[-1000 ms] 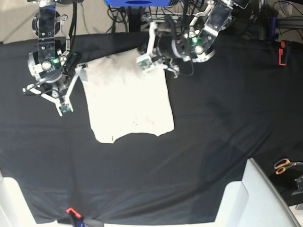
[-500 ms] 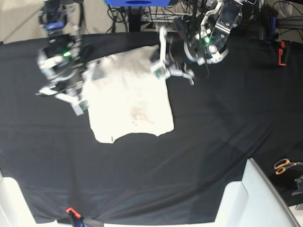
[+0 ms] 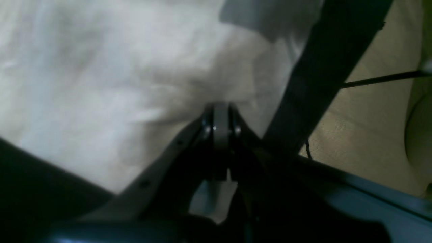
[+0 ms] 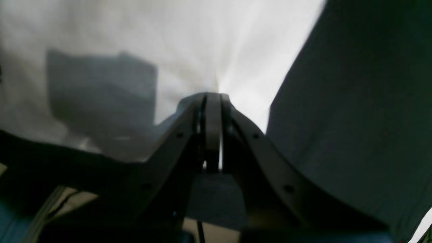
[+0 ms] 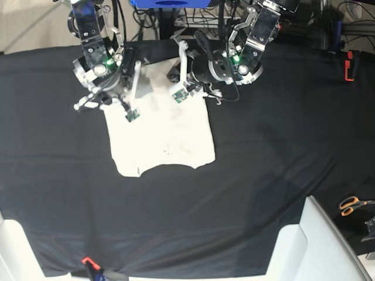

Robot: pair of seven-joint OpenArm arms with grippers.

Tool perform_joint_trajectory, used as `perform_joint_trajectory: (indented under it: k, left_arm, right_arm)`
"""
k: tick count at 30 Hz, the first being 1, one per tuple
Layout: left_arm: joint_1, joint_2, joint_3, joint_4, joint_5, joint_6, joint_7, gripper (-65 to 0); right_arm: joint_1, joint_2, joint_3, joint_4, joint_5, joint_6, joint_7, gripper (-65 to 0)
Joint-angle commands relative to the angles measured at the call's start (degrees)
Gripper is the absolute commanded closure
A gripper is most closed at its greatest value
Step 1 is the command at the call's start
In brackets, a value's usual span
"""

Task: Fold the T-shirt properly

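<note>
T-shirt (image 5: 161, 132) cloth is under both pincers: the left gripper (image 3: 221, 108) and right gripper (image 4: 212, 96) are each shut and empty on its far half, upper middle of the base view. It lies on the black tablecloth (image 5: 281, 175), looking light, limp and crease-prone; corners and hems likely give the surest hold.

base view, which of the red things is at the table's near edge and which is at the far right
The red clip sits at the near edge, bottom left, on the black tablecloth. The taller red clamp stands at the far right edge.
</note>
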Motion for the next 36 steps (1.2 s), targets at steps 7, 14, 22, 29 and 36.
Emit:
perform_joint_trajectory:
  k: [7, 14, 22, 29, 36]
  left_arm:
    - [0.2, -2.5, 0.0, -0.7, -0.7, -0.2, -1.0, 0.0]
    - [1.2, -4.2, 0.1, -0.2, -0.7, -0.2, -1.0, 0.0]
    - [1.2, -5.3, -0.5, 4.4, -0.9, -0.2, -0.6, 0.0]
    - [7.6, -5.9, -7.3, 16.8, -3.5, -0.2, -0.4, 0.0]
    - [13.3, -6.8, -16.2, 16.0, -7.3, -0.2, -0.8, 0.0]
  right_arm:
    - [-0.7, 0.9, 4.1, 0.2, 8.3, -0.1, 0.4, 0.0]
    - [-2.0, 1.2, 4.3, 0.3, 8.4, -0.1, 0.1, 0.0]
    - [-2.1, 1.5, 4.3, 5.4, 8.3, -0.2, -1.4, 0.0]
    - [-2.7, 3.9, 5.4, 17.0, 8.3, -0.4, -4.3, 0.0]
    - [-4.0, 3.6, 18.2, 16.6, 8.6, -0.2, 2.1, 0.0]
